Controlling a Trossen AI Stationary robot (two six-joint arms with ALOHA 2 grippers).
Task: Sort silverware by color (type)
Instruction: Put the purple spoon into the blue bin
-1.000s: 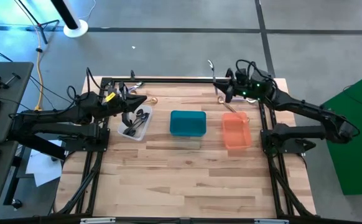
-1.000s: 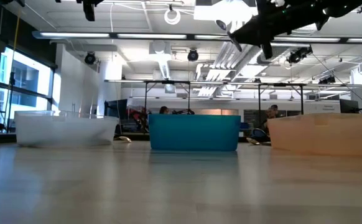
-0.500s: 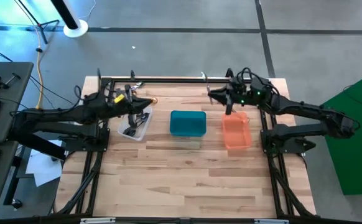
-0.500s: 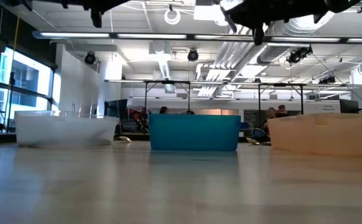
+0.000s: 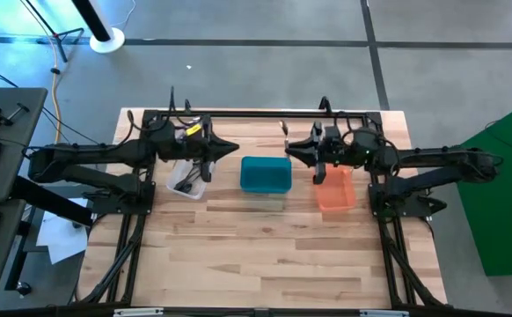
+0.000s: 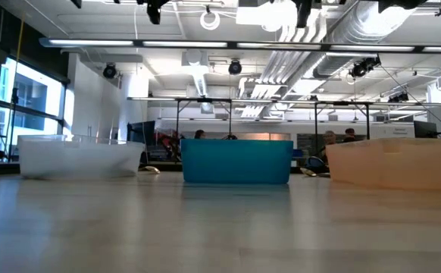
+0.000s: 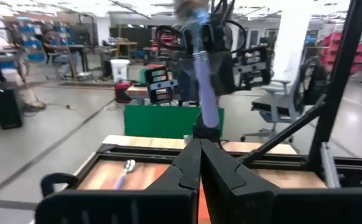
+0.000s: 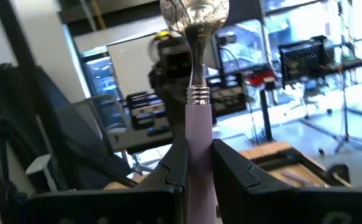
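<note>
From above I see 3 bins in a row on my wooden table: clear bin, teal bin, orange bin. My right gripper hangs between teal and orange, fingers clamped on a lilac-handled silver spoon. My left gripper, fingers pressed together and holding nothing, hovers between clear and teal. Dark utensils lie in the clear bin.

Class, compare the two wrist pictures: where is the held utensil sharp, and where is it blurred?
Right wrist view: the spoon in the right gripper is sharp from its lilac handle to its shiny bowl, the room behind soft. Left wrist view: the utensil rising from the shut left gripper has a smeared top end.
</note>
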